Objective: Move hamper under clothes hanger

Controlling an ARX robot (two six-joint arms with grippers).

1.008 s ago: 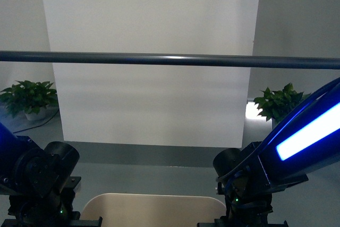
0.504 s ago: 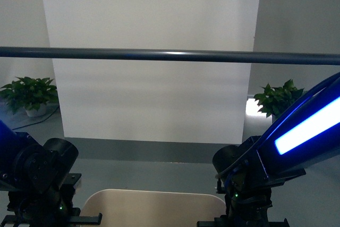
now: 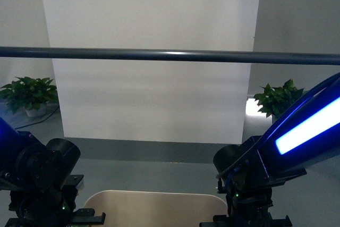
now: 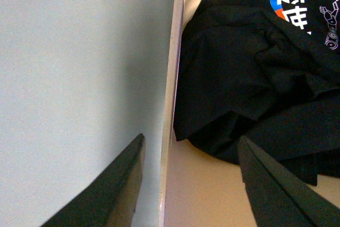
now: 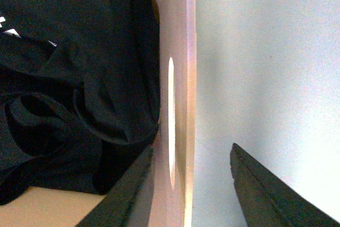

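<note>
I've got grey floor (image 3: 159, 171) and a white wall panel (image 3: 149, 51) ahead. The dark grey metal clothes hanger bar (image 3: 170, 55) crosses level. The beige plastic hamper (image 3: 154, 208) sits low between my arms, its long axis parallel to that bar, with a black T-shirt (image 4: 255, 78) inside. My left end effector (image 4: 191, 136) and right end effector (image 5: 191, 148) gape open astride its rim.

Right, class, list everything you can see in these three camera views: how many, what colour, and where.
rack bar: one, dark grey, running level across the front view.
hamper: one, beige, low down between the two arms.
T-shirt: one, black with a blue and white print, crumpled inside the hamper.
plants: two, green, far left and far right by the back wall.
wall panel: one, white, behind the bar.
left gripper: black, open, straddling one hamper wall.
right gripper: black, open, straddling the opposite wall.
</note>
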